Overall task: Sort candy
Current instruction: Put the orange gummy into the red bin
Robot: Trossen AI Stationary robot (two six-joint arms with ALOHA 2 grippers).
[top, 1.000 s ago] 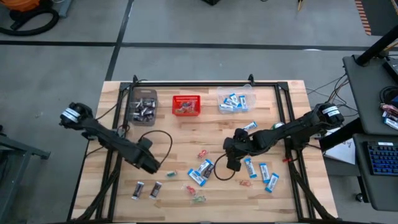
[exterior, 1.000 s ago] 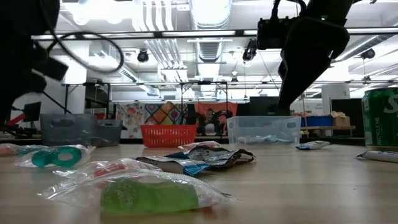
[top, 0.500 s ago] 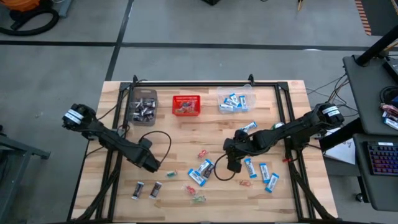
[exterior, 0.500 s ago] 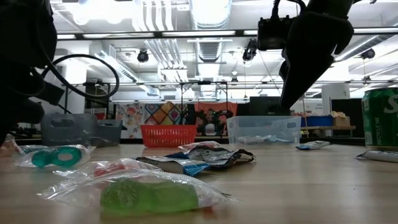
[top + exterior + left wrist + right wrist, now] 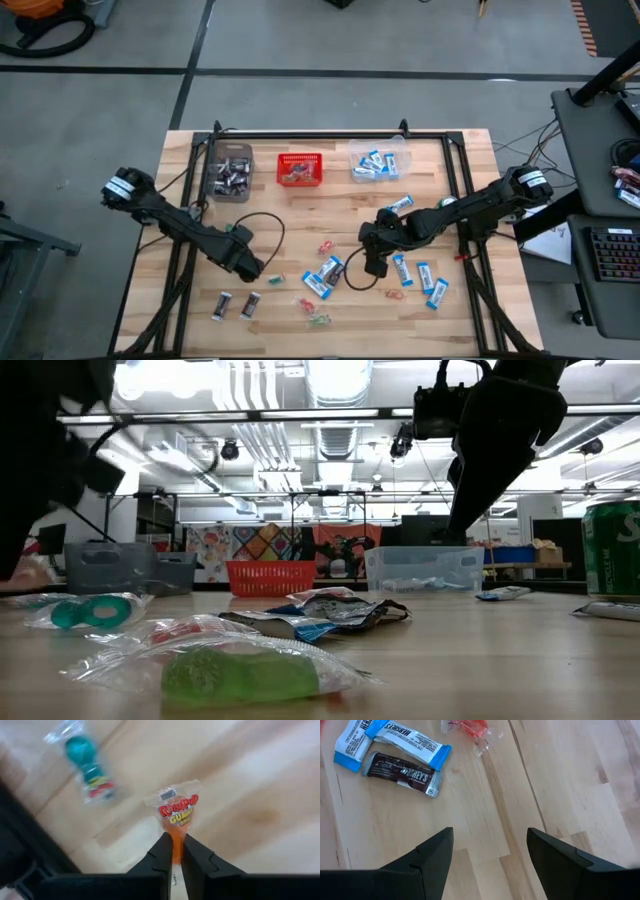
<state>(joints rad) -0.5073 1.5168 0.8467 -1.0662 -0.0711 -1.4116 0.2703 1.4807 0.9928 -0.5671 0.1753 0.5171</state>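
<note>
Your three bins (image 5: 301,169) are partly filled while loose wrapped candy (image 5: 325,275) remains; left gripper (image 5: 173,851) pinches an orange gummy packet (image 5: 176,813), right gripper (image 5: 489,845) gapes wide, empty.

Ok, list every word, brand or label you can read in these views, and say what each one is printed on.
"Ring Pop GUMMY": on the clear packet with an orange gummy, pinched by the left gripper.
"HERSHEY'S": on the dark brown mini bar.
"HERSHEY'S" in part: on the blue-and-white rectangular packet.
A white "S": on the green can; the rest is cut off.
Print on the teal candy packet is too blurred to read.
</note>
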